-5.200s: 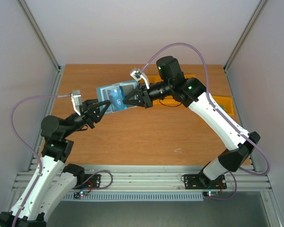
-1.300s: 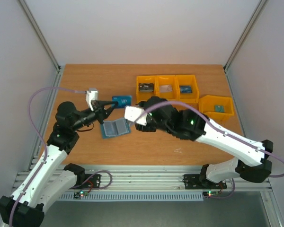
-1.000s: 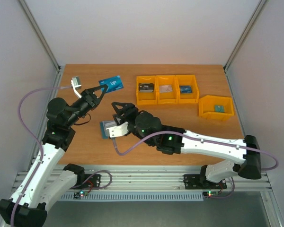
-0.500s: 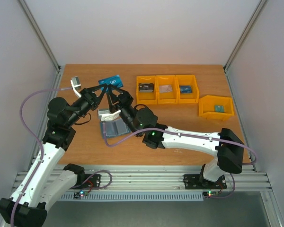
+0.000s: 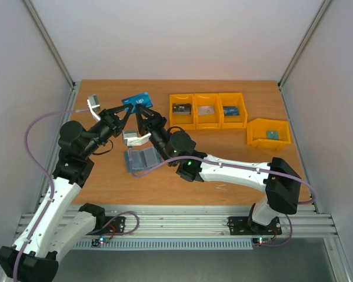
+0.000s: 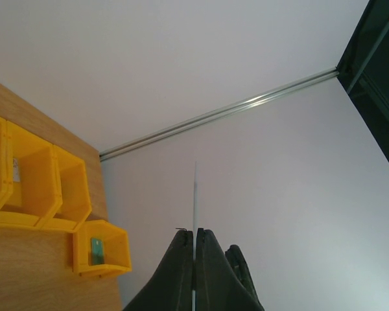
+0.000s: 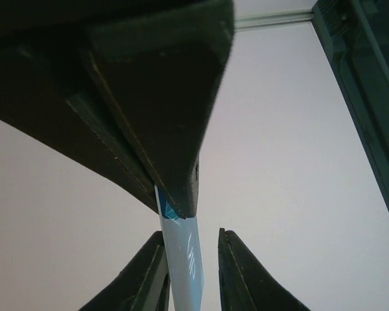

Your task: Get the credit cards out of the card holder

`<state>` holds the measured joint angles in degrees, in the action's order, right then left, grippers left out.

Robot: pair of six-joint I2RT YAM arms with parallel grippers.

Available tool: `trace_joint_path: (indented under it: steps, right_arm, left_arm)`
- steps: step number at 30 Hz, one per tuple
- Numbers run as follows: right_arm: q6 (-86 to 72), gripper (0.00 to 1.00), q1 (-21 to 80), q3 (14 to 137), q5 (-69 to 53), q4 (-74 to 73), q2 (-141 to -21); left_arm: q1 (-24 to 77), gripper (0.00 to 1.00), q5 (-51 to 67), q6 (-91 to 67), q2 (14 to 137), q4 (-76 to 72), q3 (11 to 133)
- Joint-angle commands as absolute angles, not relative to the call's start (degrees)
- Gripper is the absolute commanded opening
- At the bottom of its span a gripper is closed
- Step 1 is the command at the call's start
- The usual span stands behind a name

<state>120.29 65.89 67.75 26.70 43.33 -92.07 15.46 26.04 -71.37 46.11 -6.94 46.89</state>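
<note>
— From the top camera, where is the blue card (image 5: 136, 101)?
— Raised above the table (image 5: 235, 170), pinched by the left gripper (image 5: 127, 108). The right gripper (image 5: 145, 113) is just beside it, at the card's lower edge. The card holder (image 5: 140, 159) lies unfolded on the wood below, apart from both.
— On the left wrist?
— Its fingers (image 6: 181, 265) are pressed together on the card, seen edge-on as a thin line. Yellow bins (image 6: 26, 188) sit to the left.
— And the right wrist?
— Its two fingers (image 7: 146, 275) stand spread, with the card's blue-and-white end between them, close against one. I cannot tell whether it touches.
</note>
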Motion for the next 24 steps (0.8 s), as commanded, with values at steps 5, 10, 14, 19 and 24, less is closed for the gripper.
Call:
trace_joint_path:
  steps: [5,10,14,19,24]
  right_arm:
    - [132.8,0.02,65.5,69.6,26.5,44.7,-92.5]
    - [133.2,0.01,65.3,70.7,26.0,45.7,-92.7]
    - [133.6,0.01,64.8,70.9,25.9,45.3,-92.6]
    - [130.9,0.01,64.0,71.4,26.9,41.4,-91.5]
    - [119.4,0.01,60.3,73.0,29.3,21.6,-86.5]
  left_arm:
    - [15.4,0.0,25.9,-71.5,45.9,-9.1,47.6]
    - [15.4,0.0,26.0,-71.3,45.9,-9.3,47.4]
    - [15.4,0.0,26.1,-71.0,45.8,-9.8,47.2]
    - [15.4,0.76,24.9,-71.1,45.3,-8.4,46.6]
    - [15.0,0.99,21.9,-69.6,43.8,-5.5,44.5]
